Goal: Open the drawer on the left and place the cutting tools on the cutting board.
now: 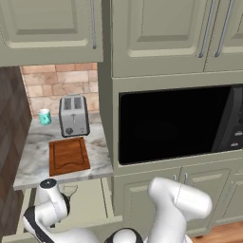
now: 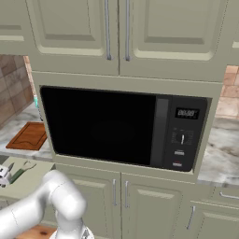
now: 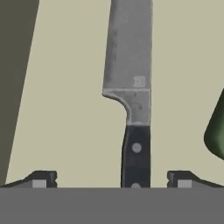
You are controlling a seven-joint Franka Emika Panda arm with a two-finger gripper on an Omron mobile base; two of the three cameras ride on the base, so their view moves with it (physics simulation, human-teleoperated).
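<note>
Light is even and soft across all 3 views, with no visible lamp and no glare. The cabinet doors show only faint shading along their panel edges. The microwave door is a flat black with barely any reflection. A dim band sits under the upper cabinets, over the brick backsplash. The toaster carries mild highlights. All pictures are coarse and slightly soft; edges look jagged. In the hand view the knife blade is sharp enough to show mottled grey texture, and a dark shaded strip runs down the left side.
</note>
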